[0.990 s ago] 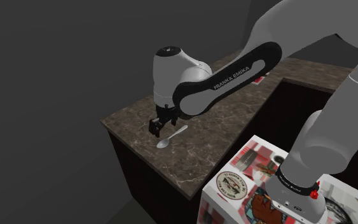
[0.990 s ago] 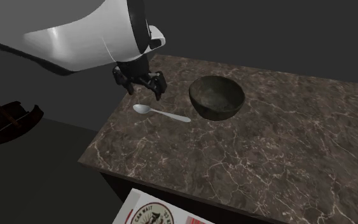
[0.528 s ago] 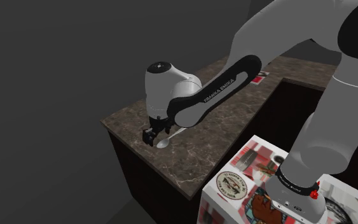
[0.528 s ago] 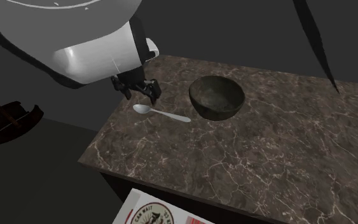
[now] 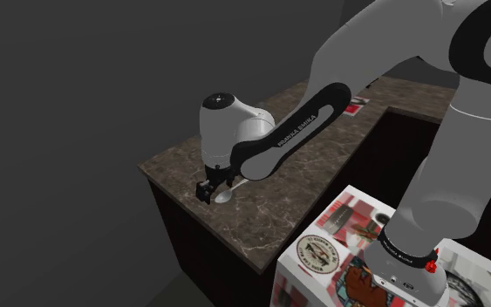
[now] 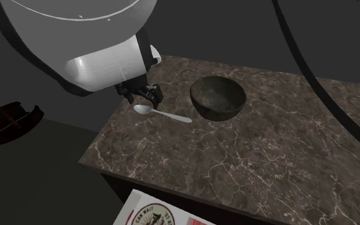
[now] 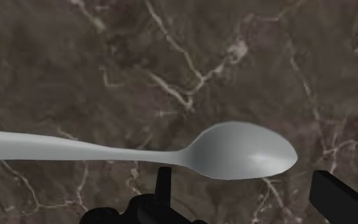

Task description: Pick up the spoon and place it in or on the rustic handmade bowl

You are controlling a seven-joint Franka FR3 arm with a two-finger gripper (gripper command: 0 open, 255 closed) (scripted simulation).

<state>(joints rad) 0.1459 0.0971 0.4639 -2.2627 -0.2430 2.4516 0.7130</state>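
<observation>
A plain grey spoon (image 6: 162, 114) lies flat on the dark marble counter (image 6: 268, 153), close to its corner. The spoon's bowl end (image 5: 224, 196) points toward the counter edge, and its handle points toward a dark, rough bowl (image 6: 218, 97) standing upright a short way off. My black gripper (image 6: 143, 97) hangs low over the spoon's bowl end, open, with nothing between its fingers. In the wrist view the spoon (image 7: 234, 151) lies crosswise just ahead of the gripper (image 7: 250, 194), with one finger (image 7: 336, 194) standing beyond the spoon's tip.
The counter (image 5: 261, 209) ends in an edge just past the spoon. My patterned stand (image 5: 339, 253) sits at the shoulder view's lower right. A small red item (image 5: 355, 106) lies at the counter's far end. A dark object (image 6: 6, 121) rests on the floor.
The gripper has sunk lower and shifted toward the counter edge, ending over the spoon's bowl end. It has stayed open. Spoon and bowl have not moved.
</observation>
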